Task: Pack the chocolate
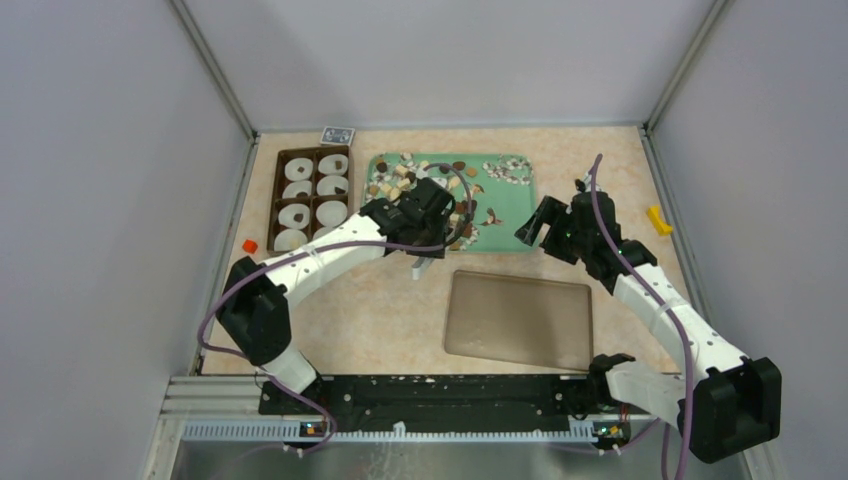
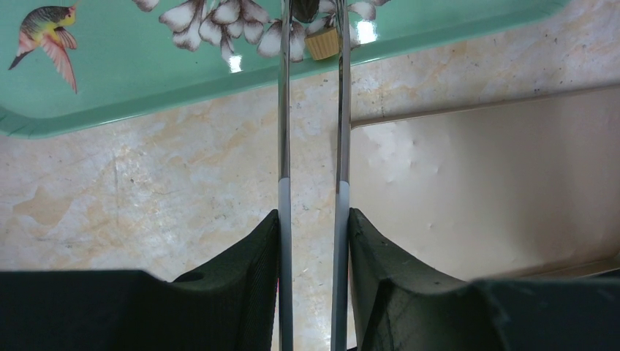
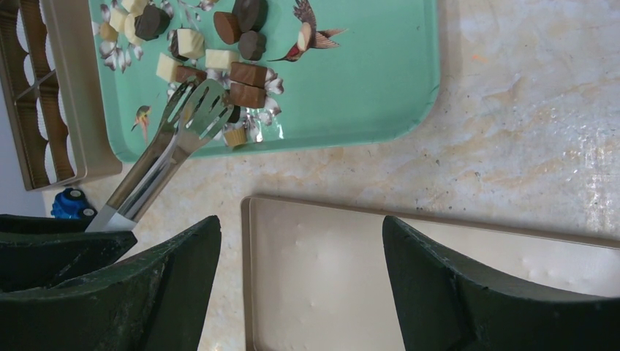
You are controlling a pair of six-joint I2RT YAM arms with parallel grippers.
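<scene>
Many small chocolate pieces [image 1: 400, 180] in dark brown, cream and tan lie scattered on the green tray [image 1: 510, 215]. My left gripper [image 1: 420, 258] [image 2: 313, 213] is shut on metal tongs [image 2: 284, 110], which reach past the tray's near edge, in over the chocolates. The tong tips [image 3: 197, 110] stand by the brown pieces; I cannot tell whether one is pinched. My right gripper [image 1: 535, 228] [image 3: 301, 223] is open and empty. It hangs above the table between the tray and a flat beige lid [image 3: 439, 285].
A brown compartment box [image 1: 312, 195] with white paper cups stands left of the tray. The beige lid [image 1: 520, 318] lies in front of the tray. A small blue object [image 1: 337, 134], a red block [image 1: 249, 245] and a yellow block [image 1: 657, 220] lie near the walls.
</scene>
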